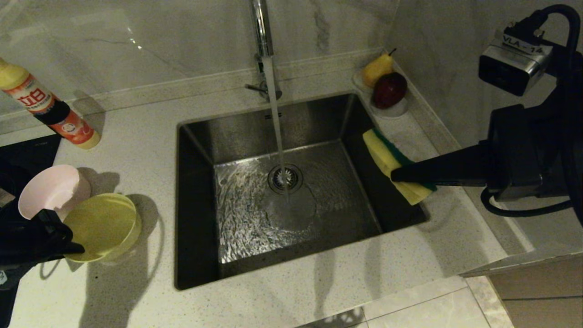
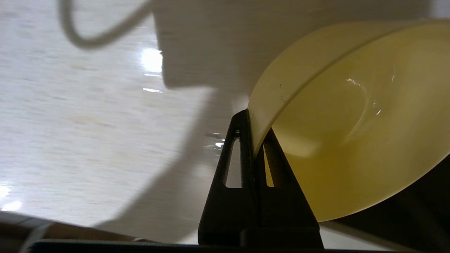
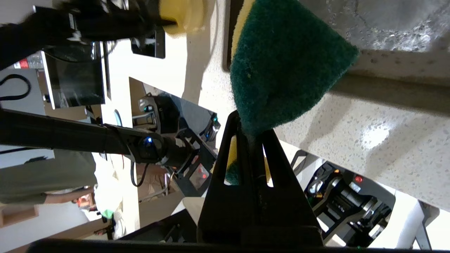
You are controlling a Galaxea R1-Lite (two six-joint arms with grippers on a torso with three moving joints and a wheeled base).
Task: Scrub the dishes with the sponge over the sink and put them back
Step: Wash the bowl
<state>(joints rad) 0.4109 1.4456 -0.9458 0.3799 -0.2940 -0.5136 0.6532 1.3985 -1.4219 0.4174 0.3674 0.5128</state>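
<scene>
Gripping: left gripper (image 2: 254, 138) has its fingers pinched tight on the rim of the yellow bowl (image 1: 101, 226), one finger inside the wall and one outside, at the left end of the countertop (image 1: 136, 132).
Yellow bowl: tilted, its hollow facing up; it reaches out from the left gripper toward the basin.
Pink bowl (image 1: 52, 189): just behind the left gripper, standing upright, touching or overlapping the yellow bowl's far edge; which of the two, I cannot tell.
Right gripper (image 3: 252, 135): clamped fully onto the sponge (image 1: 395, 165), the foam squeezed thin between the fingers.
Sponge: sticks out past the right gripper's tips, green scouring face toward the wrist camera, yellow foam away from it; it hangs over the right rim of the sink (image 1: 196, 146).
Sink: lies between the two grippers, ahead of each one's fingertips.
Water stream (image 1: 276, 118): falls from the faucet (image 1: 261, 32) onto the drain strainer (image 1: 285, 177), well apart from both grippers.
Dish soap bottle (image 1: 45, 107): leaning beyond the left gripper, by the back wall.
Fruit: a pear (image 1: 377, 68) and a dark red apple (image 1: 390, 89) on a small dish, beyond the right gripper at the back corner.
</scene>
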